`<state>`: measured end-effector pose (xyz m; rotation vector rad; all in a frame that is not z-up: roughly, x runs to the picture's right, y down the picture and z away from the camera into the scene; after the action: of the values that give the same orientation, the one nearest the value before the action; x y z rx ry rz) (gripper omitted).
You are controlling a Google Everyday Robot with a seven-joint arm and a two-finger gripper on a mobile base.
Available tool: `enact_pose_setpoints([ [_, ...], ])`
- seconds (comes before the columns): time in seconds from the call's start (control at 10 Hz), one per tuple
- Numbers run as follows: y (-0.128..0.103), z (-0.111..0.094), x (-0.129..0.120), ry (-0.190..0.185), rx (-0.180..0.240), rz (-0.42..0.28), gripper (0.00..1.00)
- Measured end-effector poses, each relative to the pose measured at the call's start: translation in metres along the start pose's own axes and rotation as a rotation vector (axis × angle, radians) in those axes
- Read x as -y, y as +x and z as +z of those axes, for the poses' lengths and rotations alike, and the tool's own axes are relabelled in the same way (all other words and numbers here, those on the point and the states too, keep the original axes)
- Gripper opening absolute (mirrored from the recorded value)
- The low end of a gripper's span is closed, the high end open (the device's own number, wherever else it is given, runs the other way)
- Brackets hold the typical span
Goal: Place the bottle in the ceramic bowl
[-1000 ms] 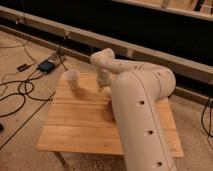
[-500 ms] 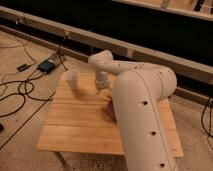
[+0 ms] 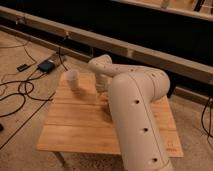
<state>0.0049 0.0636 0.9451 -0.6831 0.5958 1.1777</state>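
My white arm [image 3: 135, 110] reaches from the lower right over the wooden table [image 3: 75, 127]. Its wrist bends down near the table's far middle. The gripper [image 3: 100, 86] hangs there, just right of a translucent whitish cup [image 3: 73, 79], and is mostly hidden by the wrist. The white bottle does not show. Only the maroon bowl's left edge shows beside the arm; the arm covers the table's middle and right.
The cup stands upright near the table's far left corner. Black cables [image 3: 17, 95] and a small dark box [image 3: 46, 66] lie on the floor to the left. A low rail and dark wall [image 3: 150, 35] run behind the table.
The wrist has moved slightly down and left, toward the cup. The cup has not moved.
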Motion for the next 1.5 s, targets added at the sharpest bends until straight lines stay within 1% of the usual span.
enact_pose_setpoints([
  [0.2,-0.020,-0.002,0.012,-0.001,0.027,0.021,0.65],
  [0.3,-0.023,-0.004,0.015,-0.002,0.034,0.026,0.65],
  [0.4,-0.035,-0.008,0.022,-0.006,0.058,0.043,0.65],
  [0.6,-0.047,-0.017,0.030,-0.015,0.091,0.058,0.65],
  [0.8,-0.056,-0.032,0.042,-0.018,0.133,0.074,0.65],
  [1.0,-0.057,-0.052,0.058,-0.014,0.166,0.075,0.65],
  [1.2,-0.052,-0.072,0.079,-0.002,0.199,0.079,0.65],
  [1.4,-0.043,-0.081,0.093,0.006,0.207,0.080,0.65],
  [1.5,-0.036,-0.079,0.097,0.007,0.200,0.076,0.65],
])
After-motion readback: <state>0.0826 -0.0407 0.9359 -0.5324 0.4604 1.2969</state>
